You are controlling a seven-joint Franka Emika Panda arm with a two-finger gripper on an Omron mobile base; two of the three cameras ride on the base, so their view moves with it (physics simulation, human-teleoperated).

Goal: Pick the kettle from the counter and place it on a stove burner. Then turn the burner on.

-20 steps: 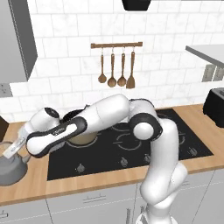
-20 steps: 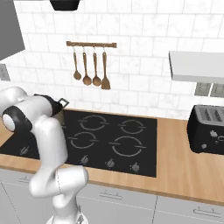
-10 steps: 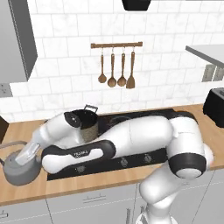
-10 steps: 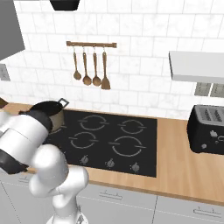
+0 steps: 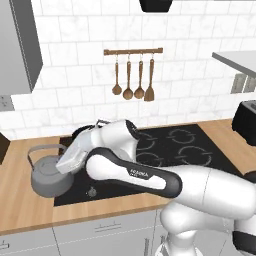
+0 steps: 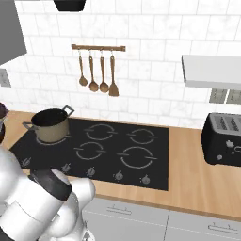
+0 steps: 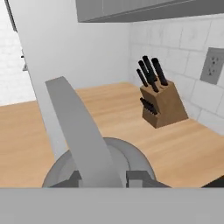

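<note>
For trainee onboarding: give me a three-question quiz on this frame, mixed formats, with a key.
1. True or false: the kettle stands on a stove burner.
2. The gripper is: A) open above the pot; B) shut on the kettle's handle; C) at a knob.
3. Fill in: beyond the kettle, on the counter, stands a knife ____.

Key: 1 false; 2 B; 3 block.

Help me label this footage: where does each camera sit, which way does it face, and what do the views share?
Left base view: behind the arm to its left, facing forward and down at the kettle on the counter; the arm sweeps across.
Right base view: behind to the right, over the cooktop; the arm's white links show lower left.
Hand view: on the hand, along the gripper, shut on the kettle's handle.
Both base views share the cooktop and hanging utensils.
</note>
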